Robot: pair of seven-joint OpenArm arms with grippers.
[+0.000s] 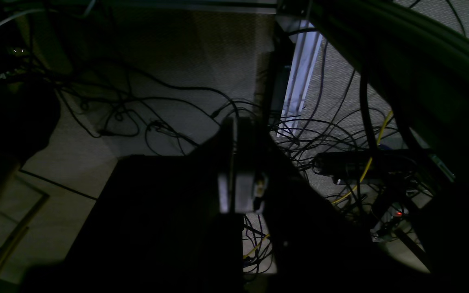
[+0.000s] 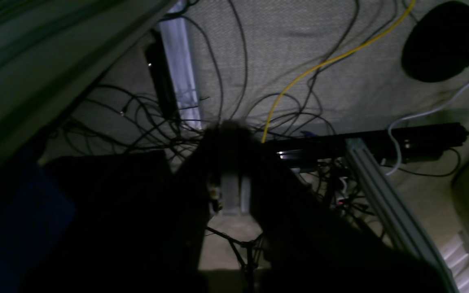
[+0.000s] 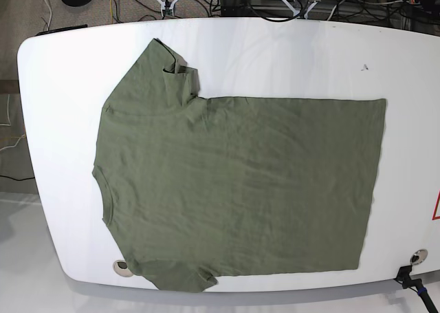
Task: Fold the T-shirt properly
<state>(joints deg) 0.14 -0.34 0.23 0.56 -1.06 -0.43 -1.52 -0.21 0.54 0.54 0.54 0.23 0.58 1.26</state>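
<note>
Lies spread flat across the worktop [image 3: 55, 65], T-shirt [image 3: 234, 189] collar toward its left edge; best begun pinching both sleeve-side corners evenly, left gripper [image 1: 238, 195] and right gripper [image 2: 230, 195] pressed closed, empty.

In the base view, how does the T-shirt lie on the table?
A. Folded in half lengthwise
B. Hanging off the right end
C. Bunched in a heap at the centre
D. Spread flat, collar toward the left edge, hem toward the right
D: the T-shirt lies open on the white table, collar at left, straight hem at right.
</note>
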